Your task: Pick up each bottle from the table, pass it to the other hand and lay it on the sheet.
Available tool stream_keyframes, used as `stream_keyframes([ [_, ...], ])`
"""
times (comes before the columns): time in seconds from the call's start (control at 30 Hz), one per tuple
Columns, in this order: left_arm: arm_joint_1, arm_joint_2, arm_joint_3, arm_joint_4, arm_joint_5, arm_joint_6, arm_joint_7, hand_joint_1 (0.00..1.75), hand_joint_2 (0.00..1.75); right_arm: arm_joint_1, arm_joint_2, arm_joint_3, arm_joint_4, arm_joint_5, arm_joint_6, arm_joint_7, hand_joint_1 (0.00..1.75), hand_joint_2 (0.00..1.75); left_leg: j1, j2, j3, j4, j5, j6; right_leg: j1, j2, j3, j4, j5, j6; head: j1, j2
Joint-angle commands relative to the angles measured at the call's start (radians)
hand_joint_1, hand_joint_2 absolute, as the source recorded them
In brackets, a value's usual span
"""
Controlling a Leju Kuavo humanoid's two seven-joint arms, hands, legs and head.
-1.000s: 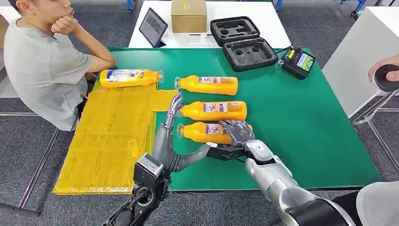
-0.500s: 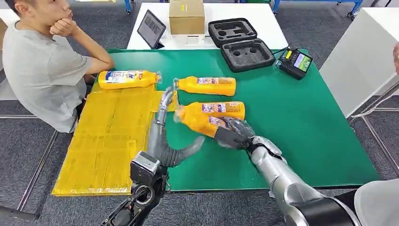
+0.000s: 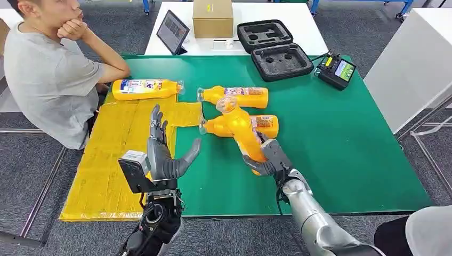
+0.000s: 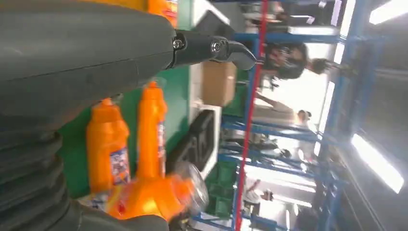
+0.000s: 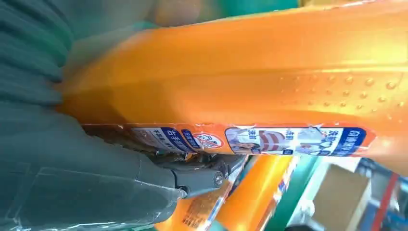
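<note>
My right hand (image 3: 267, 158) grips an orange bottle (image 3: 241, 129) by its base and holds it raised, cap tilted up and away, above the green table (image 3: 341, 138); close up the bottle (image 5: 250, 82) shows its label. My left hand (image 3: 165, 154) is open, fingers spread upright, over the edge of the yellow sheet (image 3: 122, 154), a short way left of the held bottle. Two more orange bottles (image 3: 234, 96) (image 3: 266, 125) lie on the table behind it. One bottle (image 3: 145, 88) lies at the sheet's far end. The lying bottles (image 4: 108, 149) appear past my left thumb.
A person (image 3: 48, 69) sits at the table's left side, elbow near the sheet's far corner. At the back stand a tablet (image 3: 172, 31), a cardboard box (image 3: 212, 18), an open black foam case (image 3: 274, 48) and a handheld controller (image 3: 336, 70). The table's right half is bare green.
My right hand has lifted the nearest bottle off the table and tipped it up. My left hand has drawn back from beside the bottles to over the sheet, fingers now upright.
</note>
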State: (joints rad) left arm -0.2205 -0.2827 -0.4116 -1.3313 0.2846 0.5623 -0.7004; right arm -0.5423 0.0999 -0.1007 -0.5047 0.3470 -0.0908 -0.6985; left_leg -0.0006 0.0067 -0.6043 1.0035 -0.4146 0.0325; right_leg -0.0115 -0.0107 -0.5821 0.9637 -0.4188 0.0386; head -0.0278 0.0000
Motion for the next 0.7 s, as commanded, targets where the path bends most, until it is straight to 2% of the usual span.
stream_keyframes([
  [0.03, -0.066, 0.007, -0.053, 0.229, 0.162, -0.056, 0.051, 0.0, 1.75, 0.087, 0.006, 0.092, -0.214, -0.151, 0.001, 0.0, 1.75, 1.75, 0.0, -0.002, 0.003, -0.001, -0.001, -0.002, 0.0, -0.001, 0.003, -0.001, -0.001, -0.001, 0.0, 0.0],
  [0.13, -0.088, 0.012, -0.113, 0.304, 0.191, -0.09, 0.044, 0.0, 1.75, 0.122, 0.017, 0.151, -0.285, -0.173, -0.008, 0.0, 1.75, 1.75, 0.0, -0.001, 0.0, 0.0, -0.001, -0.002, -0.001, 0.0, 0.0, 0.0, -0.001, -0.001, 0.0, 0.0],
  [0.27, -0.108, 0.015, -0.182, 0.353, 0.183, -0.127, 0.047, 0.0, 1.75, 0.114, 0.035, 0.222, -0.279, -0.164, -0.046, 0.0, 1.75, 1.75, 0.0, 0.0, -0.002, 0.0, -0.001, -0.002, 0.0, 0.001, -0.003, 0.0, -0.001, -0.001, 0.0, 0.0],
  [0.53, -0.136, 0.008, -0.194, 0.408, 0.181, -0.141, 0.059, 0.0, 1.75, 0.088, 0.048, 0.266, -0.214, -0.153, -0.048, 0.0, 1.75, 1.75, 0.0, 0.001, -0.003, 0.0, -0.001, -0.001, 0.0, 0.001, -0.004, 0.0, -0.001, -0.001, 0.0, 0.0],
  [0.7, -0.152, 0.003, -0.185, 0.404, 0.162, -0.123, 0.025, 0.0, 1.75, 0.062, 0.077, 0.316, -0.154, -0.137, -0.058, 0.0, 1.75, 1.75, 0.0, 0.002, -0.004, 0.0, -0.001, -0.001, 0.0, 0.003, -0.005, 0.0, 0.0, -0.001, 0.0, 0.0],
])
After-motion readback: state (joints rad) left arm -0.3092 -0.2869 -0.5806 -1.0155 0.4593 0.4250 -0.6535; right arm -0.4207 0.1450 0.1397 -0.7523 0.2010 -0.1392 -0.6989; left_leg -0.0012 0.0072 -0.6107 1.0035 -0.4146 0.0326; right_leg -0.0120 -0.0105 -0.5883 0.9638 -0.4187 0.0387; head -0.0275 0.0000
